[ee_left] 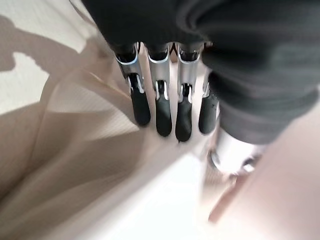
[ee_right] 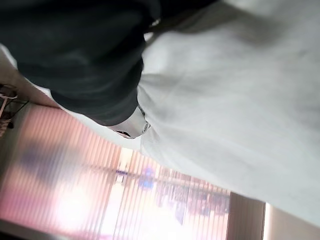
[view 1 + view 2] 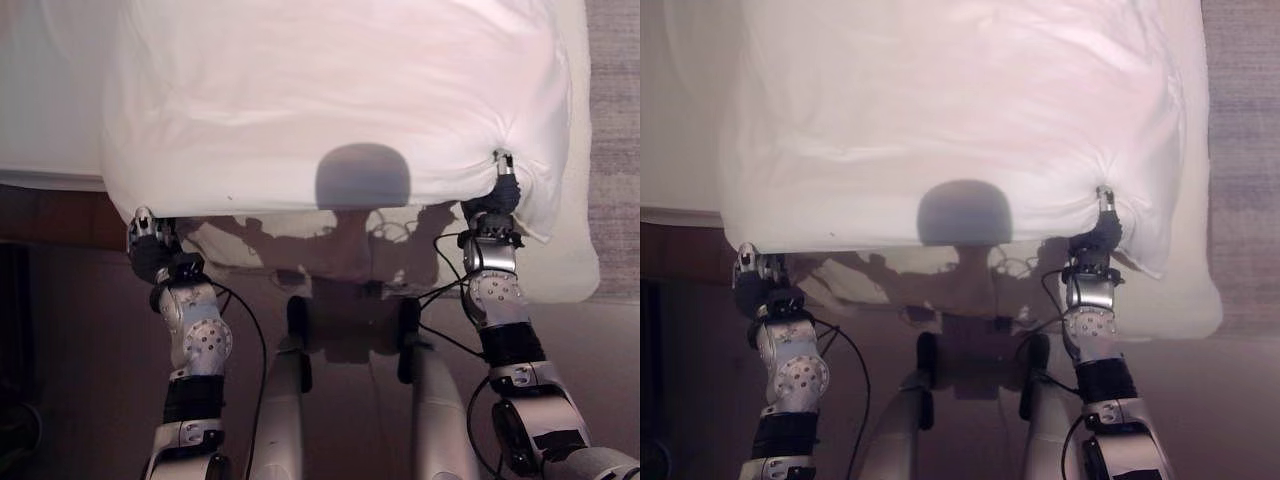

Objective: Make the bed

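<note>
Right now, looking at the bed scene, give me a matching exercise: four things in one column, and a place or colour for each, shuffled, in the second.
Things:
1. duvet
2. left hand
3. right hand
4. rug

Places or colours:
A. at the duvet's near edge on the robot's left side
B. grey, on the floor beyond the bed's right side
C. white, spread over the bed
D. at the puckered near right corner of the duvet

Pairs: 1-C, 2-A, 3-D, 4-B
</note>
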